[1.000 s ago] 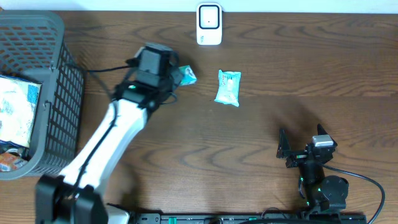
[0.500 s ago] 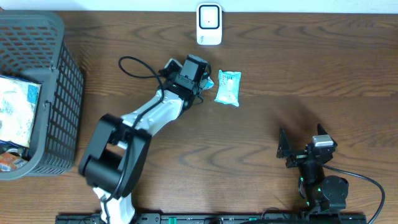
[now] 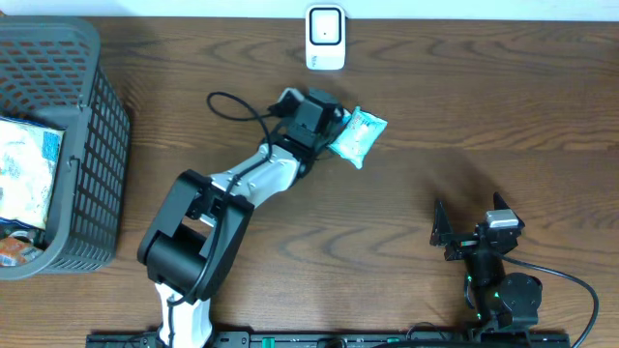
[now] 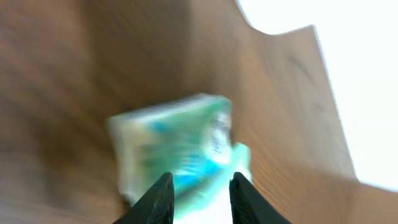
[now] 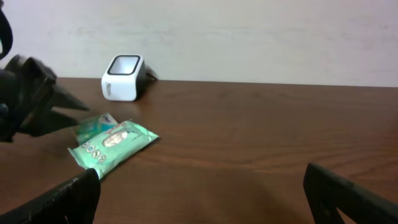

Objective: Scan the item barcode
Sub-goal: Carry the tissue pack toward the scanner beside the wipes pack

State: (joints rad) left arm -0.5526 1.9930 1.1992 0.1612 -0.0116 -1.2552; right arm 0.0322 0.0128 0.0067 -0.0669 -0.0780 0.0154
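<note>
Left gripper: we see it (image 3: 334, 124) stretched out to the far middle of the table (image 3: 435, 116), at the left end of the green packet (image 3: 362, 135). In the blurred wrist view its fingers (image 4: 163, 190) stand a small way apart, with pale green wrapping beyond them. We cannot tell whether they grip anything.
Green packet: it lies flat and tilted on the wood, near the scanner (image 3: 326, 37) but apart from it, on its near side and slightly right.
Small teal packet: from the right wrist view we find it (image 5: 93, 123) just behind the green packet's left end, right beside the left gripper.
Scanner: white, upright at the far edge, middle of the table.
Right gripper: it (image 3: 469, 224) sits near and right, well apart from both packets, its jaws spread wide and holding nothing.
Basket: grey (image 3: 97, 145), at the far left, with packaged goods inside.
</note>
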